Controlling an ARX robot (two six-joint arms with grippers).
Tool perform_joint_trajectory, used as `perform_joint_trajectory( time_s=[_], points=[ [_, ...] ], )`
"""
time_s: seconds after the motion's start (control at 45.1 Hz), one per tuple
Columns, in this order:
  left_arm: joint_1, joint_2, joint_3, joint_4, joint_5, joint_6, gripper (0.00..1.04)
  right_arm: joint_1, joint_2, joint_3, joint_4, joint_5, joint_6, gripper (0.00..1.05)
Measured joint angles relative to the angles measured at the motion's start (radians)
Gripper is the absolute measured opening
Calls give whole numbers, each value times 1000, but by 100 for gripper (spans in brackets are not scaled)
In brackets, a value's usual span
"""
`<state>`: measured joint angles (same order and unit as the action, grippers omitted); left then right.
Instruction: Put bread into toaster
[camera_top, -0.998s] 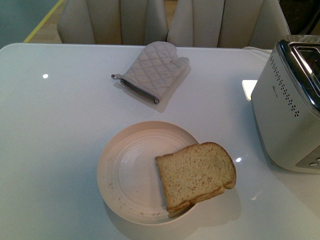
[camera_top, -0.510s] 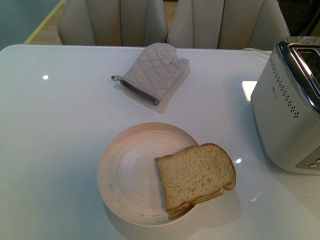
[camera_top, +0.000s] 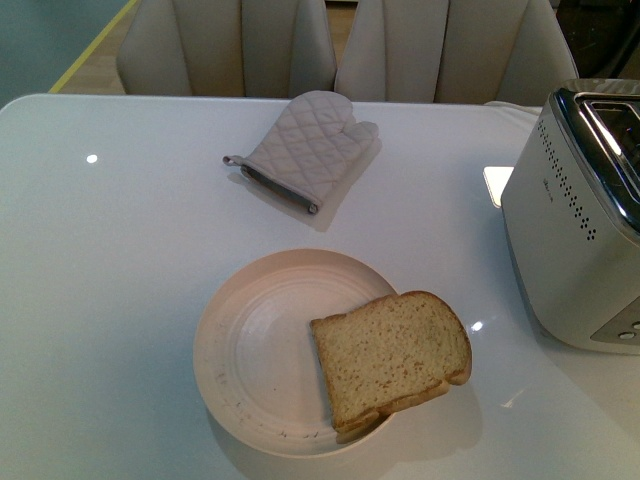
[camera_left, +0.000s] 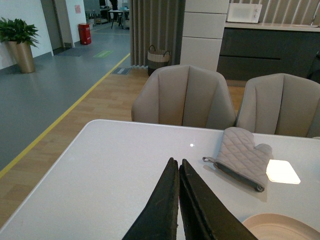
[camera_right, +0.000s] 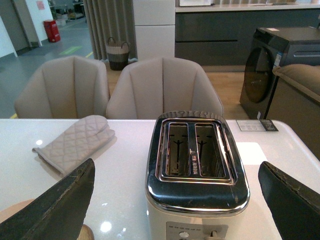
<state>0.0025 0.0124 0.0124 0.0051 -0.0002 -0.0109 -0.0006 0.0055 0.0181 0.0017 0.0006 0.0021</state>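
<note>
On the right half of the round pale-pink ceramic plate (camera_top: 250, 350) sits the tan, speckled bread slice (camera_top: 392, 355), crust overhanging the rim. Right of the plate stands the boxy cream-white, chrome-topped toaster (camera_top: 565, 240). Beyond the plate lies a grey quilted oven mitt (camera_top: 305, 145). Now the left gripper (camera_left: 176, 162): clenched on nothing. And the right gripper (camera_right: 176, 165): spread wide, empty.

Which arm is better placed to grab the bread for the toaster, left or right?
Right, probably. The right end effector is open and faces the toaster; the bread overhangs the plate on that side. The left end effector is shut.
</note>
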Motion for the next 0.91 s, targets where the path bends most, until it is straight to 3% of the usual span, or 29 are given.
perform_joint_trajectory(
  time_s=[0.333,0.422,0.51,0.599,0.688,0.843,0.91],
  points=[
    [0,-6,0,-3,0,0,3,0,0,0,0,0,0,96],
    [0,-6,0,-3,0,0,20,3,5,2,-7,14,5,96],
    [0,-7,0,-4,0,0,40,139,195,121,-316,348,114,96],
    [0,-7,0,-4,0,0,52,221,280,145,-372,436,159,96],
    [0,-7,0,-4,0,0,67,266,359,184,-350,404,223,96],
    [0,-7,0,-4,0,0,98,261,667,283,-227,165,400,96],
    [0,-7,0,-4,0,2,97,265,835,314,-144,74,475,96]
  ],
)
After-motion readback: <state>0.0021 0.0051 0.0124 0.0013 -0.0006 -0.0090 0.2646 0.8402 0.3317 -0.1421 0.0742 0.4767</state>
